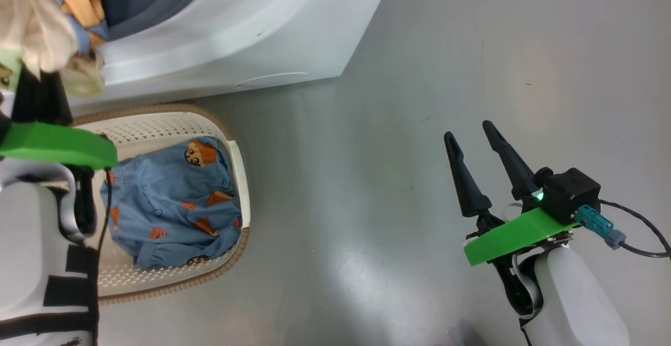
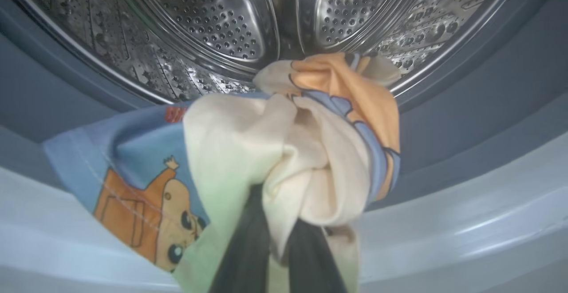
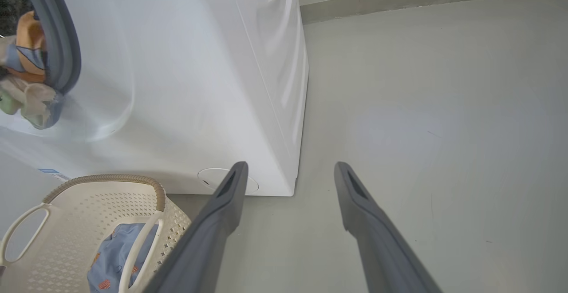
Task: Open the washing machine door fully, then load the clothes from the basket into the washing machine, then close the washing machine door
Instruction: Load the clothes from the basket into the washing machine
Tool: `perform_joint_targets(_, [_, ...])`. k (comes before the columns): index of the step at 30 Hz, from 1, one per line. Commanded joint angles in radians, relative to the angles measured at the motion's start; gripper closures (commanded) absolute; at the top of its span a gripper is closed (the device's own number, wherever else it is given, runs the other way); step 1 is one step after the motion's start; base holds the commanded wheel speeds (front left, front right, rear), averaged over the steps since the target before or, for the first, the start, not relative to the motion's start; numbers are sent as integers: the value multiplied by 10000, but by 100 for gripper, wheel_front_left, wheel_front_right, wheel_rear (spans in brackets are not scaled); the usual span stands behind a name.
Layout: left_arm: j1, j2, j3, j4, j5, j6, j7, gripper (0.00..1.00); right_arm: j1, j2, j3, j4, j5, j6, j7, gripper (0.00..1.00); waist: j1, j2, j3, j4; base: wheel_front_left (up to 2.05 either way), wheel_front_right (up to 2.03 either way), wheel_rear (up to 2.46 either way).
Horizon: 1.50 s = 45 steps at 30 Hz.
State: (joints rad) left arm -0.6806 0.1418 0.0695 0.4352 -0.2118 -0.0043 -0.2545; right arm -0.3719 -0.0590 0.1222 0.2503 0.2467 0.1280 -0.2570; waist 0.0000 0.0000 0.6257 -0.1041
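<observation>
At the drum's (image 2: 213, 26) 6 o'clock, left fingers (image 2: 248, 248) clamp bunched clothes (image 2: 310, 151); right fingers (image 1: 464, 178) stand wide, empty, at the basket's (image 1: 238, 162) 3 o'clock.

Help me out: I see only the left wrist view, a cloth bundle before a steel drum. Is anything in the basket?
Observer: Yes, a blue garment with cartoon prints lies in the basket.
Operator: Where does that basket stand?
Observer: On the floor, close before the washer, under the mouth where your bundle hangs.
Operator: And the other arm?
Observer: The right gripper is open and empty, over the floor to the washer's side.
</observation>
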Motion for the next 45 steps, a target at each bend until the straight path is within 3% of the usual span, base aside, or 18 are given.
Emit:
perform_joint_targets(1, [75,416,184,-492,117,39,-61,100,172,86,292,-165,138,27,-48,0,0,0,0,-5,0,0,0])
perform_joint_targets(13, [-1524,1122,-64,-956,340,-17,832,100,190,87,368,-155,322,27,-48,0,0,0,118,-261,0,0,0])
perform_joint_targets(29, [-4198,1523,-311,931,53,-406,1427,100,107,87,390,-222,370,27,-48,0,0,0,732,-387,0,0,0])
perform_joint_targets(45, [-6983,1688,-1033,2263,387,-691,358,100,-110,87,705,-289,523,27,-48,0,0,0,1902,-633,0,0,0])
